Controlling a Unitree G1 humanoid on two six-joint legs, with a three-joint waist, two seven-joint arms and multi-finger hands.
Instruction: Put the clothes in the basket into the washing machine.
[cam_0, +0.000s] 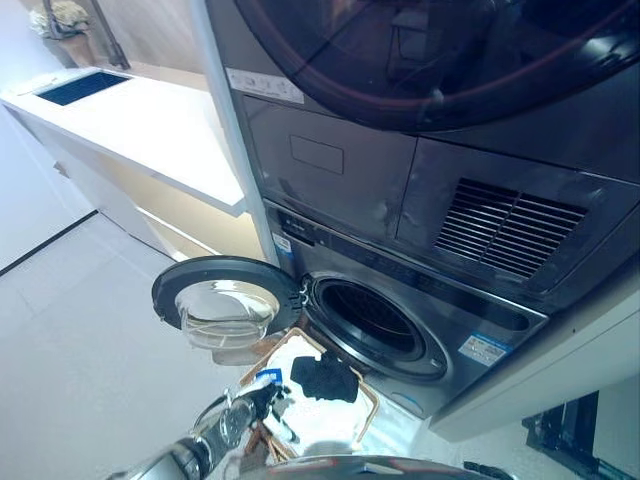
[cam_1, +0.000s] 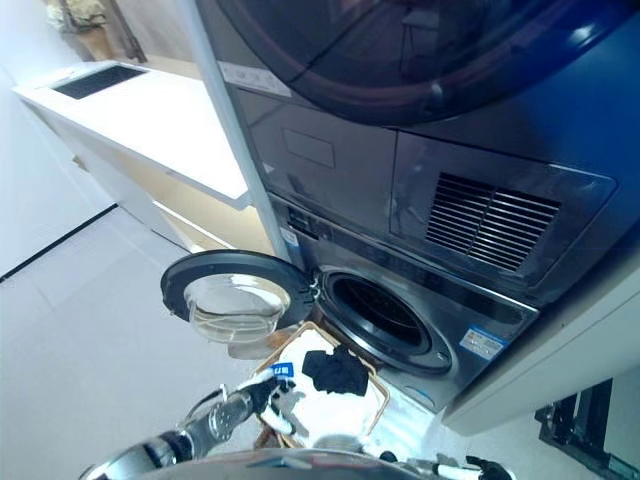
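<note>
- Clothes lie in the basket (cam_0: 368, 398) on the floor, just in front of the washing machine (cam_0: 440, 330) and below its round opening (cam_0: 372, 318).
- Black garment (cam_0: 325, 378) sits bunched on top of the load, on the side of the basket nearest the washing machine; it has no clear long axis, being a crumpled heap.
- White cloth (cam_0: 300, 352) fills the rest of the basket beneath and around the black piece, spreading from the washing machine's side toward the robot.
- Basket's long axis runs from the washing machine's front outward toward the robot; its brown rim shows on the far and right sides.
- Washing machine's door (cam_0: 225, 300) is swung fully open to the left of the opening, its glass bowl bulging toward the camera; the drum inside is dark.
- Left hand (cam_0: 262, 403) reaches in from the lower left and hangs over the near left edge of the basket, away from the washing machine's opening, with its white-tipped fingers (cam_0: 283, 428) pointing down and loosely spread; whether it holds any cloth cannot be told.
- Right hand is just visible at the bottom edge of both views, right of the middle.
- Dryer (cam_0: 440, 130) with a vent grille is stacked above the washing machine.
- White counter (cam_0: 140, 125) stands to the left of the washing machine.
</note>
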